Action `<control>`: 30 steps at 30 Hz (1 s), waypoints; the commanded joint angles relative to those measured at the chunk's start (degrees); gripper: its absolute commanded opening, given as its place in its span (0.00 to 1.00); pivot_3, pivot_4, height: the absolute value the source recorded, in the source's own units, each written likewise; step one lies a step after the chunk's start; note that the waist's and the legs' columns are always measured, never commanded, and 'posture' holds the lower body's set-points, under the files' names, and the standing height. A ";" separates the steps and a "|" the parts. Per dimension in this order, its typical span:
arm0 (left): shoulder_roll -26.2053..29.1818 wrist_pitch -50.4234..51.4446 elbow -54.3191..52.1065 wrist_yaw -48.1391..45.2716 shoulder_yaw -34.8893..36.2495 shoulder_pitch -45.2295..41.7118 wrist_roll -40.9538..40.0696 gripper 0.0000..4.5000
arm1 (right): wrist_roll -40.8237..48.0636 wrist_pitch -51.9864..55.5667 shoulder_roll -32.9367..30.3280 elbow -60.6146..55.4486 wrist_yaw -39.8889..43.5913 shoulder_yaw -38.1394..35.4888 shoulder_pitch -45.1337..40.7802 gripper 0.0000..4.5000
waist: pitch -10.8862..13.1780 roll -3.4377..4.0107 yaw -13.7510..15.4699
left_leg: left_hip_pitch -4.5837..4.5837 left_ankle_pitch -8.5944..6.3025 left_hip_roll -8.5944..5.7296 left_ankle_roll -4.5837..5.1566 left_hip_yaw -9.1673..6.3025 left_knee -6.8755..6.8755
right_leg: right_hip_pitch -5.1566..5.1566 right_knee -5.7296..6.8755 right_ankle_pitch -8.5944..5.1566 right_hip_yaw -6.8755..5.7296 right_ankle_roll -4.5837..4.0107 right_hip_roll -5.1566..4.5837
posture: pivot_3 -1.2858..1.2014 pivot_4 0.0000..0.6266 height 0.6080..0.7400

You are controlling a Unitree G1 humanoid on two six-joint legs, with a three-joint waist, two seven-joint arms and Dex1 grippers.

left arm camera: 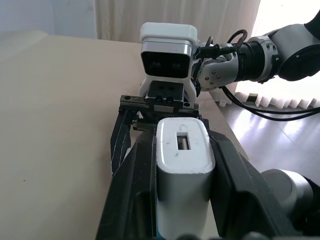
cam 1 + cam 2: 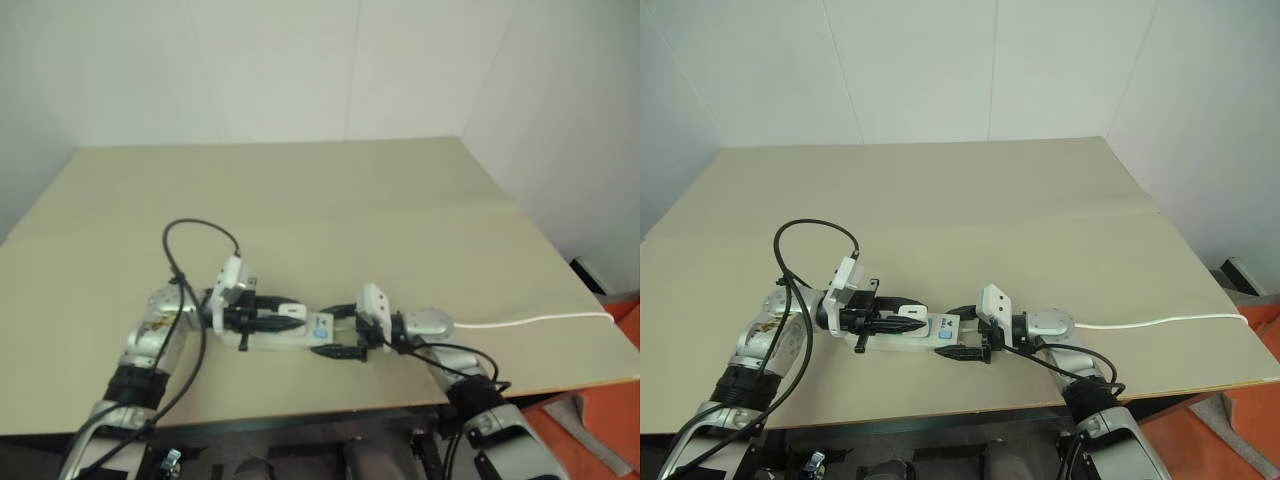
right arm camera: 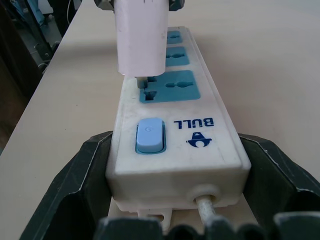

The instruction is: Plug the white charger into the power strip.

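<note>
Left gripper (image 2: 902, 318) is clamped on the charger (image 3: 140, 37), prongs poised at the socket nearest the switch (image 3: 149, 135). At its 3 o'clock, right gripper (image 2: 962, 335) braces the strip (image 3: 172, 125)'s cord end. Insertion step: press straight down.

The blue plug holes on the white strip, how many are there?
3 blue sockets in a row on the power strip: nearest the switch, partly under the white charger; middle; farthest.

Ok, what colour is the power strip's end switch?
Light blue switch on the white power strip; clearest in the right wrist view.
</note>
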 commanded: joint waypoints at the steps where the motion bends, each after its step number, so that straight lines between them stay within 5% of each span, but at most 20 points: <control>1: 0.02 -2.38 0.55 0.30 1.21 -1.35 0.52 0.23 | -1.46 0.31 0.22 0.56 0.58 1.84 1.17 0.76 | 0.00 0.00 0.00 | 0.00 0.00 0.00 0.00 0.00 0.00 | 0.00 0.00 0.00 0.00 0.00 0.00 | 0.52 0.24 1.00; 30: -1.38 -3.79 3.64 -2.56 -0.93 -1.68 2.01 0.23 | -1.34 1.39 -0.05 -0.76 0.04 1.91 1.92 0.76 | 0.00 0.00 0.02 | -0.01 0.00 0.00 0.00 0.00 -0.02 | 0.01 -0.04 0.00 0.00 0.00 0.00 | 0.52 0.24 1.00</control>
